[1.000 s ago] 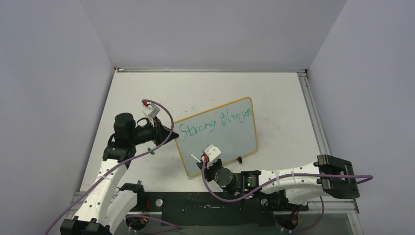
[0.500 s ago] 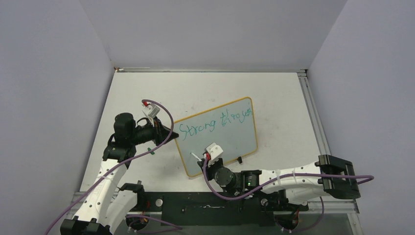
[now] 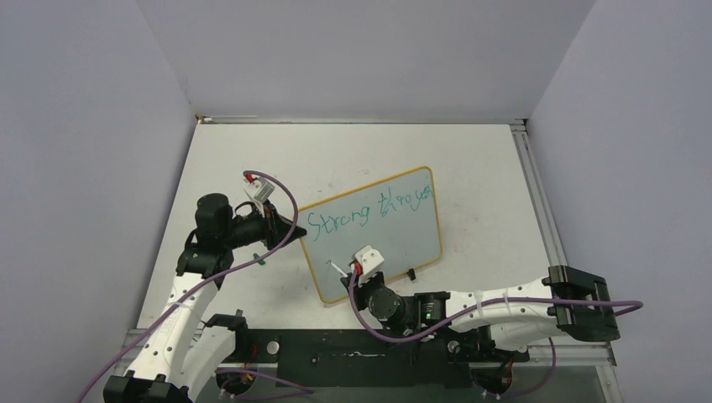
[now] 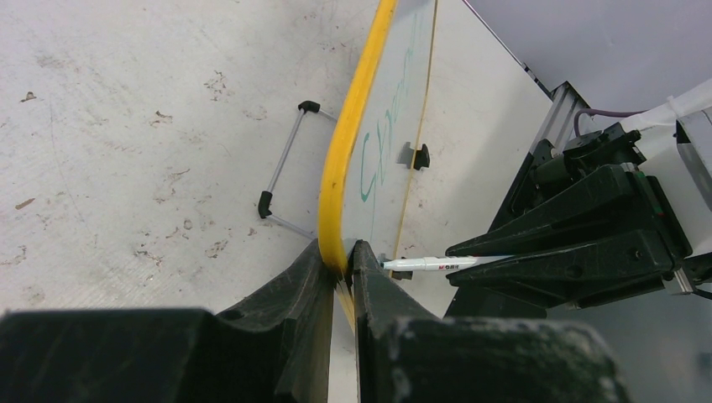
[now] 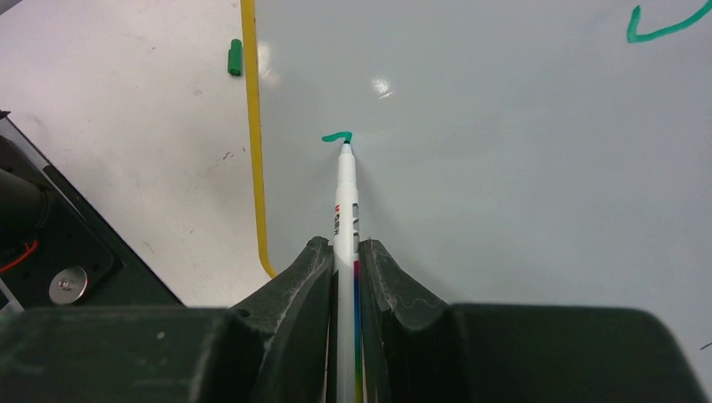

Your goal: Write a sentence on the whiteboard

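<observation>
The whiteboard (image 3: pixel 403 239) stands tilted on the table, yellow-framed, with the sentence (image 3: pixel 369 210) in green reading "Strong through" along its top. My left gripper (image 3: pixel 295 232) is shut on the board's left edge; in the left wrist view its jaws (image 4: pixel 339 252) pinch the yellow frame (image 4: pixel 357 109). My right gripper (image 5: pixel 344 248) is shut on a white marker (image 5: pixel 345 201). The marker's tip touches the board (image 5: pixel 504 168) at a short fresh green stroke (image 5: pixel 337 136), low on the board near its left edge (image 3: pixel 333 266).
A green marker cap (image 3: pixel 261 259) lies on the table left of the board, also seen as the cap (image 5: pixel 235 57) beside the frame. A wire stand (image 4: pixel 285 159) props the board from behind. Black clips (image 4: pixel 418 156) sit on its lower edge. Grey walls enclose the table.
The right arm's elbow has shifted slightly to the right, while the marker tip stays almost where it was. The left arm and the board have not moved.
</observation>
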You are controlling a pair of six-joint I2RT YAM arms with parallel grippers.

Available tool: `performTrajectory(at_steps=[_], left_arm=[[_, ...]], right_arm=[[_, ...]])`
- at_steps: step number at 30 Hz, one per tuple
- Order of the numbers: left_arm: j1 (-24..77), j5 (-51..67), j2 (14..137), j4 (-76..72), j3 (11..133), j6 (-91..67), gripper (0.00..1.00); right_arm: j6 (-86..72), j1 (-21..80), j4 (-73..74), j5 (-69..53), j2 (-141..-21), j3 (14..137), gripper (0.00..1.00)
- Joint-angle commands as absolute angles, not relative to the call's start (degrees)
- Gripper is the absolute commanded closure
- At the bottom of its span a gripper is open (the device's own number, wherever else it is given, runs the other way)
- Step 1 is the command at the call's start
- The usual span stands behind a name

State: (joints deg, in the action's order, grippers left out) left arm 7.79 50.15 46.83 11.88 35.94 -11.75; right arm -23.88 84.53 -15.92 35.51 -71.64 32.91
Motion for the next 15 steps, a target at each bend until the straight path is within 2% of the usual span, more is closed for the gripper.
performTrajectory(at_steps=[1, 8, 15], left_arm=[[8.1, 50.7, 46.1, 10.4, 37.1, -10.2, 1.00], [8.1, 50.7, 46.1, 10.3, 37.1, -10.2, 1.00], [8.1, 50.7, 46.1, 10.3, 37.1, -10.2, 1.00]], right_arm=[[-25.1, 84.7, -12.4, 34.8, -72.6, 33.6, 0.95], [-25.3, 85.0, -10.9, 34.1, -73.3, 34.1, 0.95], [-26.1, 85.5, -10.2, 39.7, -72.1, 34.1, 0.95]])
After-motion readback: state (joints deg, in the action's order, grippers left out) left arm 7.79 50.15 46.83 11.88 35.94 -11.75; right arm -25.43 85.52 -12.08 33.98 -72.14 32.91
